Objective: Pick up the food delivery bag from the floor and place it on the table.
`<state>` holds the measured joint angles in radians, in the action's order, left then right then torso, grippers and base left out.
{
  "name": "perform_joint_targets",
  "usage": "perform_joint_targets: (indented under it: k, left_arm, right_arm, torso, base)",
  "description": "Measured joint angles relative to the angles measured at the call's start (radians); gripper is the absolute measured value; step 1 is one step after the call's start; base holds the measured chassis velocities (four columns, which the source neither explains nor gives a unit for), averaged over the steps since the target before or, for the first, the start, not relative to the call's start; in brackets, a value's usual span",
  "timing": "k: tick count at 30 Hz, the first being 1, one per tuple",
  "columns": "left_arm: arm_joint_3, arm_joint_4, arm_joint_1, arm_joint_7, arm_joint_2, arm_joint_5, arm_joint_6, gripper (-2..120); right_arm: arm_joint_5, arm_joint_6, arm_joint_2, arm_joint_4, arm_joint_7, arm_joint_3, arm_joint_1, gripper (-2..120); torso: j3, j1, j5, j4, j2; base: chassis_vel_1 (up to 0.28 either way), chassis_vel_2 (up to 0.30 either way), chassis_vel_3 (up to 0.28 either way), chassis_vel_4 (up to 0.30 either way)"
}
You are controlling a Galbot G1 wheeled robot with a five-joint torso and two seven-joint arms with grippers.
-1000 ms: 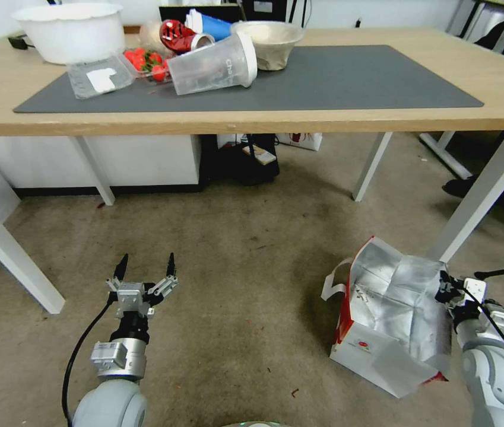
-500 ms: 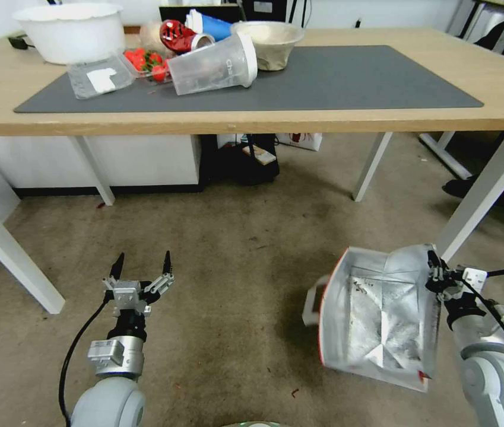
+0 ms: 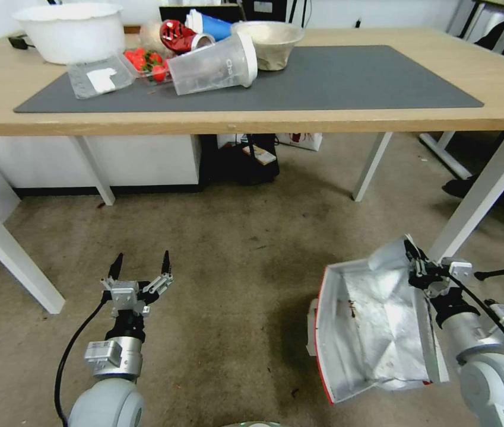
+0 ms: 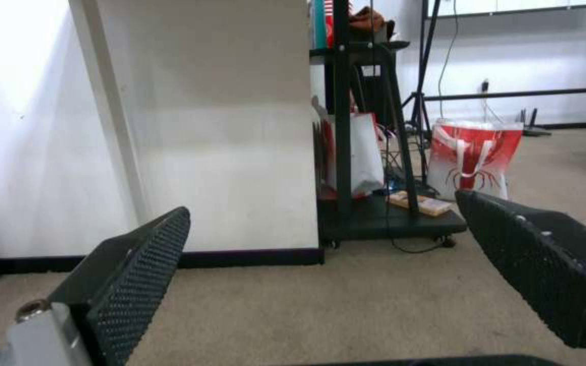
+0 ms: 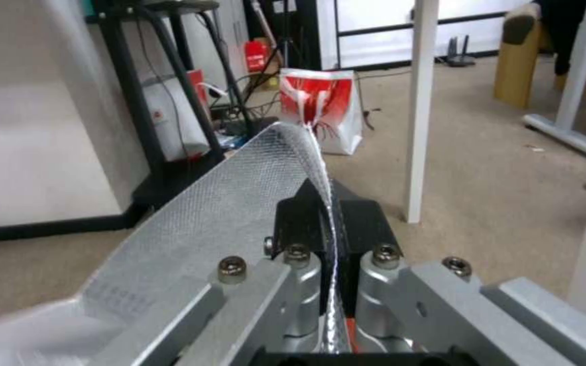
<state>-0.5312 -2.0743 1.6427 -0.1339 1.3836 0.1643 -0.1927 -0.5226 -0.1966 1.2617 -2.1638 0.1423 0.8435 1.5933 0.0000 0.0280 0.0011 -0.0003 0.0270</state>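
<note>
Head view: you're in the lift step, with the right pincer (image 3: 416, 261) clamped on the upper edge of the food delivery bag (image 3: 376, 323), near the white leg at the counter's right end. The bag hangs tilted with its mouth turned up toward the camera; I judge it mostly off the floor (image 3: 234, 284), though whether the lowest corner touches the carpet is not clear. The counter (image 3: 335, 121) stands beyond and well above the bag, its dark grey mat (image 3: 346, 77) bare on the right half and crowded with cups and bowls on the left. Next move, as I judge it: raise the bag past the counter's edge, keep clear of that leg, and set it on the bare mat side; a single-edge grip means it may swing or slip. The left pincer (image 3: 139, 264) hovers over the carpet with its fingers spread wide and nothing between them, well apart from the bag. Left wrist view: both dotted pads (image 4: 140, 274) stand far apart over carpet. Right wrist view: the black fingers (image 5: 296, 216) are pinched tight on a thin foil-mesh flap of the bag. Bag look: white outer shell, red rim on the left side, crinkled silver foil lining, some dark crumbs inside, soft and sagging walls.
</note>
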Motion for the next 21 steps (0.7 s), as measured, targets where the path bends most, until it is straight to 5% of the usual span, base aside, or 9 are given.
perform_joint_targets:
  k: [2, 10, 13, 21]
  left_arm:
    - [0.0, 0.0, -0.002, 0.0, 0.002, 0.0, 0.0, 98]
    - [0.0, -0.008, -0.004, 0.013, 0.003, 0.015, 0.008, 98]
    - [-0.01, -0.008, -0.008, 0.031, -0.002, 0.032, 0.009, 98]
    - [-0.019, -0.017, -0.003, 0.073, -0.004, 0.055, 0.008, 98]
  right_arm:
    - [-0.008, -0.003, -0.033, -0.084, 0.009, -0.01, 0.028, 0]
    - [-0.041, -0.016, -0.081, -0.197, 0.029, -0.019, 0.048, 0]
    - [-0.145, -0.033, -0.166, -0.28, 0.06, -0.002, 0.046, 0]
    - [-0.259, 0.022, -0.239, -0.285, 0.131, 0.018, 0.051, 0]
  torso:
    - [0.0, 0.0, -0.0026, 0.0001, 0.0]
    - [0.0, 0.0, -0.0011, 0.0001, 0.0]
    - [0.0, 0.0, -0.0011, 0.0002, 0.0]
    - [0.0, 0.0, -0.0011, 0.0002, 0.0]
  base:
    - [0.0, 0.0, 0.0, 0.0]
    - [0.0, 0.0, 0.0, 0.0]
    - [0.0, 0.0, 0.0, 0.0]
    - [0.0, 0.0, 0.0, 0.0]
